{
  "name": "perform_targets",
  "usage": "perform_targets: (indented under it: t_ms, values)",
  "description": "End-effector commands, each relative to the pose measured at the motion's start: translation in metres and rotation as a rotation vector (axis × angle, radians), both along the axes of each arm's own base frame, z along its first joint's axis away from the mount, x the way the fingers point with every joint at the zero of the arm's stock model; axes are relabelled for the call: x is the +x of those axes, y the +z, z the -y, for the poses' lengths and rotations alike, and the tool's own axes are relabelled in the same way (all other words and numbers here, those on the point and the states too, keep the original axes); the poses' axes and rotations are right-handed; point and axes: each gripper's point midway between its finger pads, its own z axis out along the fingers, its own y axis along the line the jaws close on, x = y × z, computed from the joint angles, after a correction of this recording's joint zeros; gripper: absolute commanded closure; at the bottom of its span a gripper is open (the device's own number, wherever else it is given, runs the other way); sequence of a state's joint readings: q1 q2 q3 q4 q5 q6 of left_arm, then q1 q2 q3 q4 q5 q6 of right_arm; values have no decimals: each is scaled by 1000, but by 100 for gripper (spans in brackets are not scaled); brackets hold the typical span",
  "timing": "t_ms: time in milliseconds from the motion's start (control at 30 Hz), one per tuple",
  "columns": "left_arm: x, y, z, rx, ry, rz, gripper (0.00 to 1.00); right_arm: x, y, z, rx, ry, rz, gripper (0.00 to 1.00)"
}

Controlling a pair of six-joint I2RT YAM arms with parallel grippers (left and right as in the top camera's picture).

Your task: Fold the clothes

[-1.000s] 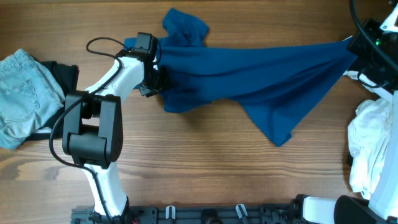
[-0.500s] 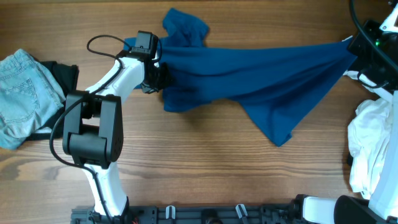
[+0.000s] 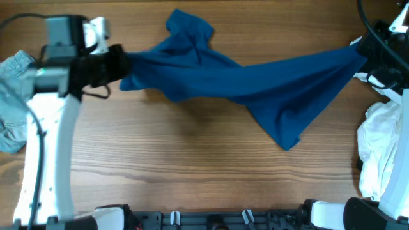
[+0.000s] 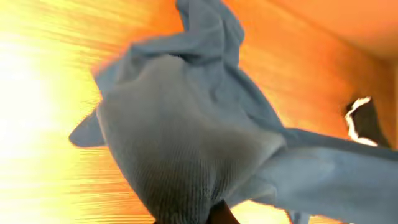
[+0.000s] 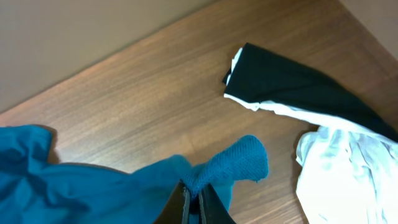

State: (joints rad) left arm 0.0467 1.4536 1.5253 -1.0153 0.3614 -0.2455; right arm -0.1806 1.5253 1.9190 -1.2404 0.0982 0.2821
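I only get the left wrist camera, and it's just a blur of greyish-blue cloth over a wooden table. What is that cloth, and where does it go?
Observer: From overhead it is a deep-blue shirt, stretched from the left claw across the table to its right side.
Operator: Is the far end held by something?
Observer: Yes. The right wrist camera shows the right claw shut on a corner of the shirt.
Operator: Anything else lying about on my side?
Observer: A light-blue denim piece lies at the table's left edge.
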Motion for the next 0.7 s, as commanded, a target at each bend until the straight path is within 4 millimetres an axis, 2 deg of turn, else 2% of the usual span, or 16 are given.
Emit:
perform_targets:
  t_ms: [0,33,67,167,200,267,367,433,467,567,667]
  values:
    - [-7,35,-26,-41,37,97,96,-5,1,5,-31,-7,-15,96]
    - [-10,52,-39,-39,72,144,96,-6,2,5,-29,-5,-10,96]
    - [-16,77,-53,-53,102,212,96,-8,7,1,-18,8,8,96]
    - [-32,121,-68,-83,143,317,96,-16,23,-7,0,33,60,96]
    - [-40,137,-72,-96,163,351,96,-22,34,-8,-7,32,92,96]
    - [-57,173,-71,-110,151,441,96,-36,62,-8,-24,26,170,96]
    - [-78,213,-63,-123,138,540,96,-59,100,-7,-41,-1,293,96]
    - [-97,242,-59,-106,150,616,96,-84,135,-10,-60,-15,422,96]
    - [-106,253,-56,-89,150,651,96,-96,152,-12,-76,-17,490,96]
    - [-126,275,-46,-58,141,723,96,-121,181,-17,-103,-15,608,96]
    - [-141,288,-38,-41,133,762,96,-139,194,-19,-122,-29,664,96]
